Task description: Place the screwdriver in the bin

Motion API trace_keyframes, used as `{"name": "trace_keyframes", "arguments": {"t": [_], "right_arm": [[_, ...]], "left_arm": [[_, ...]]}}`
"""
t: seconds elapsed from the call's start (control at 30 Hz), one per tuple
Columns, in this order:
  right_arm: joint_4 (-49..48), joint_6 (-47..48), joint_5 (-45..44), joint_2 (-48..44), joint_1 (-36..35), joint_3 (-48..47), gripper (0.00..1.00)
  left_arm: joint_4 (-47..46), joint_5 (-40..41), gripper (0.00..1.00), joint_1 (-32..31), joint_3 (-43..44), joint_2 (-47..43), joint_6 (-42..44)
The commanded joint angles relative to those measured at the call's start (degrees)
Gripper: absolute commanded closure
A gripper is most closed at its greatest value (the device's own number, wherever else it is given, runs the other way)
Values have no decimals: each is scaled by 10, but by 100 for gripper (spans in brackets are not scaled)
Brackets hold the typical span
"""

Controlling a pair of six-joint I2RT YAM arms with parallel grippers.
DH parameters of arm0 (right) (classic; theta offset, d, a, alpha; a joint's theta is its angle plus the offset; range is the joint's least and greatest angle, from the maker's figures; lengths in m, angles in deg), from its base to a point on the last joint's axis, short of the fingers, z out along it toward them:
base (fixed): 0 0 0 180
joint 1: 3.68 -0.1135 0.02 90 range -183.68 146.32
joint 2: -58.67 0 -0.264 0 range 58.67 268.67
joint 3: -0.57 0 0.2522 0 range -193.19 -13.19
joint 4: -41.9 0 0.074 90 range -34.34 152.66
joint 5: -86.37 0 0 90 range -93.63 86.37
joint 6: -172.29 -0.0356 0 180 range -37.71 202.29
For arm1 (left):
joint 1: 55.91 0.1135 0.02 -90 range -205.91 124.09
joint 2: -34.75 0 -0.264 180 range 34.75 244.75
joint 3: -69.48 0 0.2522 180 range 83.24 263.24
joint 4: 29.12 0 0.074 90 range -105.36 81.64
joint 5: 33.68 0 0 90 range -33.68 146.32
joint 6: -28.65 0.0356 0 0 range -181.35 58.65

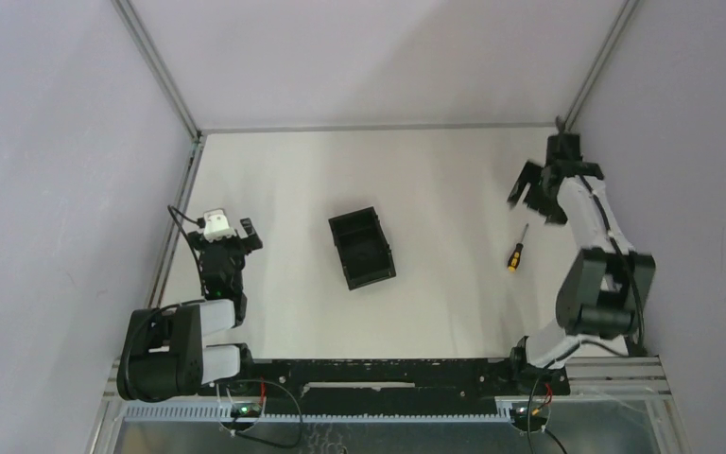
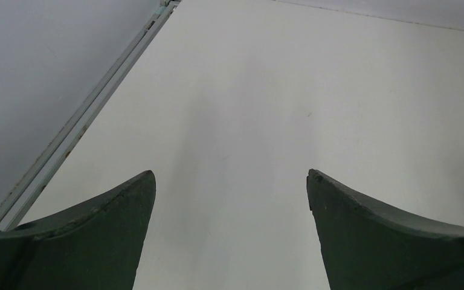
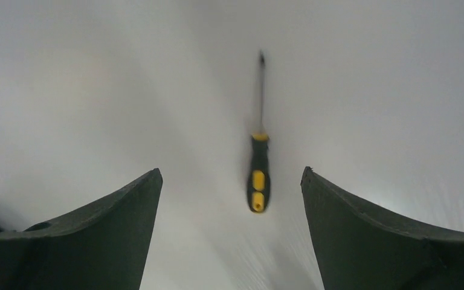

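The screwdriver (image 1: 516, 251), with a yellow-and-black handle and a thin dark shaft, lies flat on the white table at the right. In the right wrist view it (image 3: 258, 175) lies ahead, its handle end between my open fingers and its tip pointing away. My right gripper (image 1: 536, 200) (image 3: 231, 175) is open and empty, raised above the table just beyond the screwdriver. The black open-top bin (image 1: 354, 219) stands near the table's middle and holds nothing that I can see. My left gripper (image 1: 225, 235) (image 2: 231, 175) is open and empty at the left, over bare table.
A metal frame rail (image 2: 84, 115) runs along the table's left edge, next to the grey wall. Grey walls close the back and both sides. The right arm's elbow (image 1: 605, 284) stands near the right wall.
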Motion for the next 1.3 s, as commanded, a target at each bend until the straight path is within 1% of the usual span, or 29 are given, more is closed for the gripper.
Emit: {"name": "trace_keyframes", "arguments": {"t": [0.0, 0.2, 0.3, 0.33, 0.37, 0.4, 0.43, 0.47, 0.5, 0.63, 0.83, 0.93, 1.07, 1.13, 1.27], "right_arm": [[56, 25, 46, 66, 11, 47, 12], [13, 39, 44, 188, 11, 78, 27], [-8, 41, 34, 212, 11, 93, 41], [-14, 44, 31, 219, 11, 94, 48], [-19, 50, 29, 226, 11, 95, 59], [-21, 57, 29, 233, 11, 94, 67], [-19, 62, 27, 240, 11, 91, 79], [-13, 66, 23, 246, 11, 85, 94], [-6, 69, 16, 250, 11, 79, 100], [76, 82, -2, 231, 6, 25, 100], [263, 85, -39, 181, -17, -136, 100], [327, 76, -60, 171, -30, -204, 100], [367, 55, -62, 170, -47, -258, 100], [371, 43, -57, 170, -74, -267, 100], [357, 15, -56, 171, -182, -276, 100]], "left_arm": [[-19, 2, 0, -3, 26, 0, 10], [-19, 1, 0, -3, 25, 0, 10], [-19, 2, 0, -3, 26, 0, 10], [-19, 2, 0, -3, 26, 0, 9], [-19, 2, 0, -3, 25, 0, 10], [-19, 2, 0, -3, 26, 0, 10], [-19, 2, 0, -3, 25, 0, 10], [-19, 2, 0, -3, 25, 0, 10], [-19, 2, 0, -3, 26, 0, 10], [-19, 2, 0, -3, 25, 0, 10], [-19, 1, 0, -3, 25, 0, 10], [-19, 2, 0, -3, 25, 0, 10], [-18, 1, 0, -3, 25, 0, 10], [-19, 2, 0, -3, 25, -1, 10], [-19, 2, 0, -3, 25, 0, 10]]}}
